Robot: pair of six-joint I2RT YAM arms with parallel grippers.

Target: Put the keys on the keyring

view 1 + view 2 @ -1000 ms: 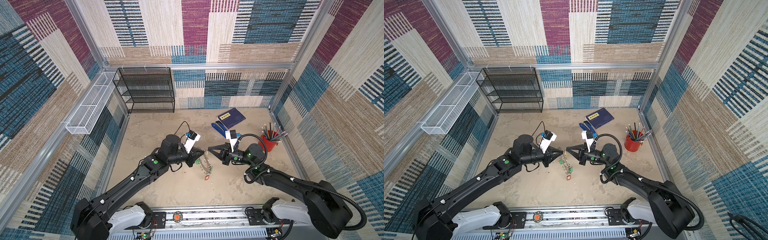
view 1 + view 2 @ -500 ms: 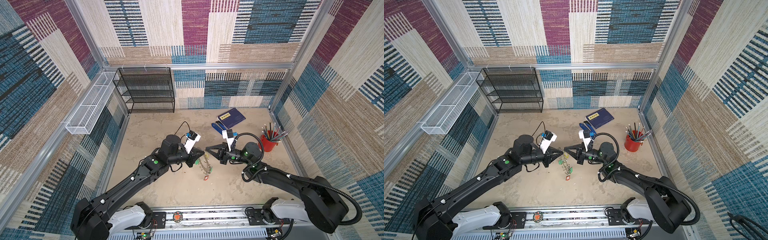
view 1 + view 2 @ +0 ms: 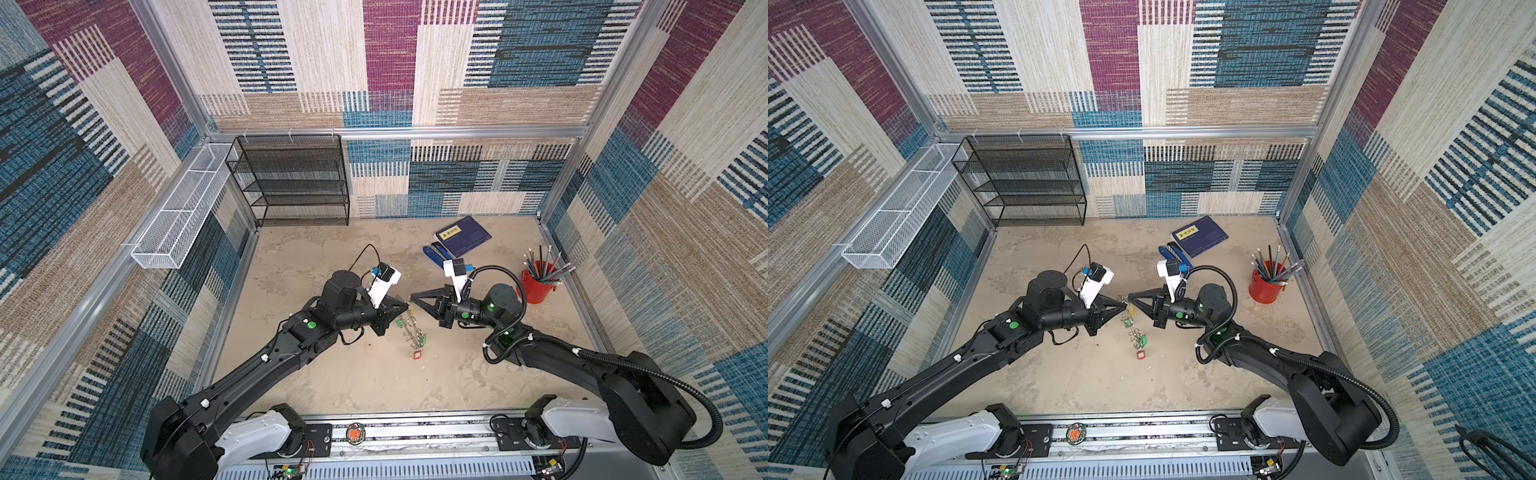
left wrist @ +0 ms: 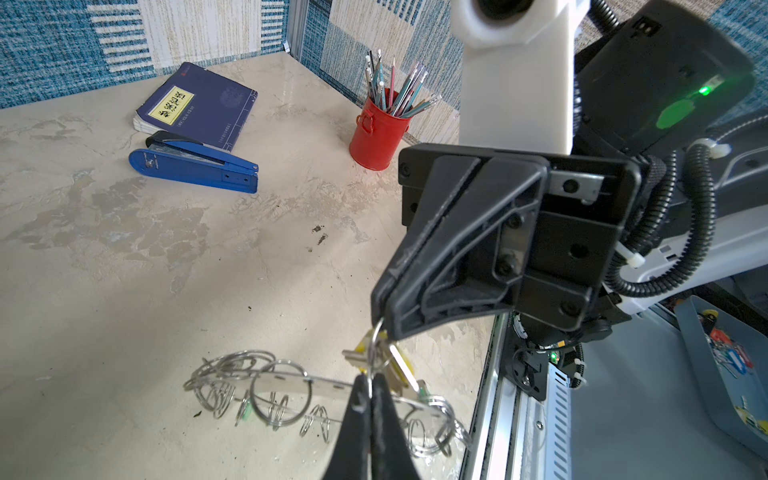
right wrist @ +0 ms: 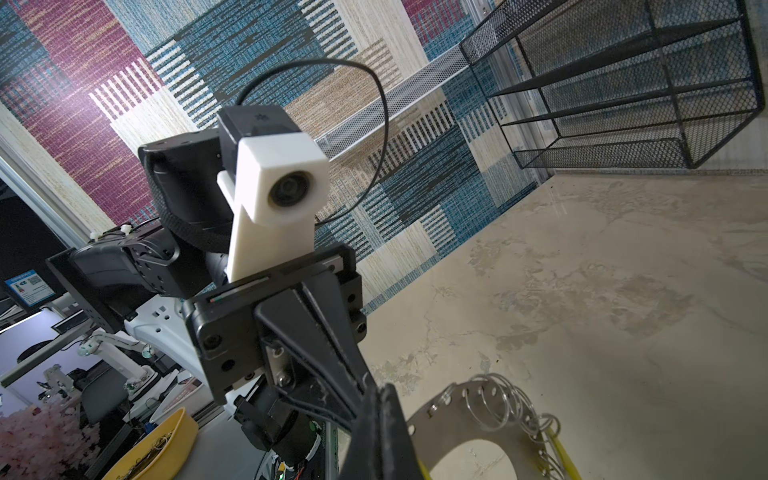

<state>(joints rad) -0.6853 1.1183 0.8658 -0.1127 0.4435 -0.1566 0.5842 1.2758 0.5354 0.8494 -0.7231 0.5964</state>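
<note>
My left tool (image 4: 370, 384) is pinched shut on a split ring of the keyring (image 4: 291, 384), held over the desk (image 4: 124, 270) between both tools. My right tool (image 4: 380, 318) is closed on a split ring (image 4: 375, 338) that seems to carry the yellow-tagged key (image 4: 401, 361), just beside the keyring's rim.

Grey keyring (image 4: 291, 384) aloft, tagged keys (image 4: 401, 360) on it

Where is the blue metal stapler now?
In both top views the blue metal stapler lies on the beige table, right of the middle toward the back wall, beside the dark blue book and left of the red pencil cup.
</note>
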